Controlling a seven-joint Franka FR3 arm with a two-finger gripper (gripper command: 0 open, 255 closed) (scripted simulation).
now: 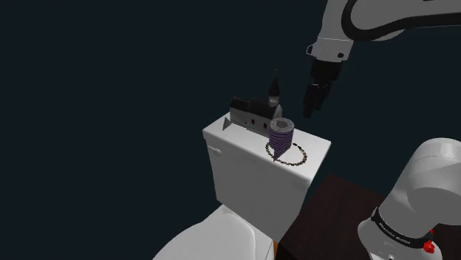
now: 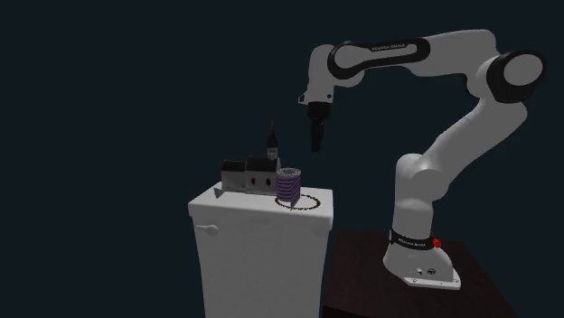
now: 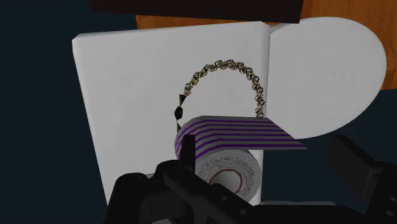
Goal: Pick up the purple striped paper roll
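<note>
You will find the purple striped paper roll (image 1: 281, 136) standing upright on the white toilet tank lid (image 1: 235, 137), at the edge of a beaded ring (image 1: 298, 158) and near a small church model (image 1: 250, 114). The gripper (image 1: 312, 109) hangs above the roll, clear of it, fingers spread and gripping nothing

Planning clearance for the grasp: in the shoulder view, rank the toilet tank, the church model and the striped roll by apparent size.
1. toilet tank, clearly largest.
2. church model, steeple included.
3. purple striped paper roll.
They stand close together, so camera distance hardly matters.
</note>
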